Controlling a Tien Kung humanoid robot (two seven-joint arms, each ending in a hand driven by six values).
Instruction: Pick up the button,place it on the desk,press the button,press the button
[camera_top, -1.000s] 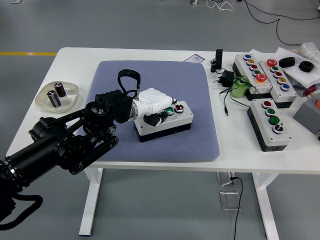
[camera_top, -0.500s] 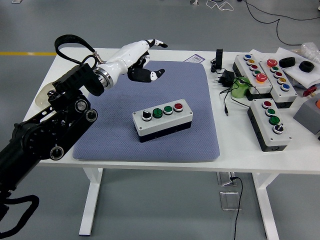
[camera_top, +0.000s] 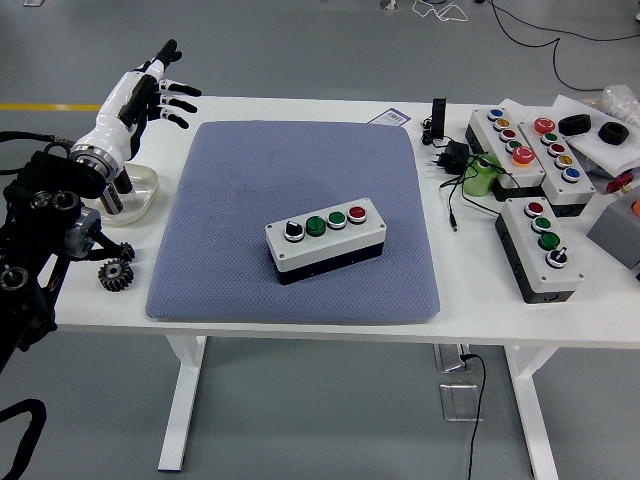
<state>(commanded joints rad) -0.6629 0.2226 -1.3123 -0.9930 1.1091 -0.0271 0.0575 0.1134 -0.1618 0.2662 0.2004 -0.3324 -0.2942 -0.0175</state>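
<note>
I see the button box (camera_top: 326, 238) resting near the middle of the blue mat (camera_top: 250, 170). My left hand (camera_top: 150, 88) is raised off the mat's far-left corner, above a dish (camera_top: 143, 190), fingers spread, holding nothing.

No readable text anywhere right now. The small card (camera_top: 391, 117) at the far edge of the blue-grey mat (camera_top: 240, 180) carries dark print, but it is too small to make out. The button box (camera_top: 326, 238) on the mat shows four coloured caps and no lettering that can be read. The button boxes (camera_top: 541, 244) toward the table's right edge show plain coloured caps too, with nothing legible on them. Nothing legible on the white table (camera_top: 500, 315) itself, and no brand marks can be made out on the robot's left hand (camera_top: 150, 92) over the far left corner.
</note>
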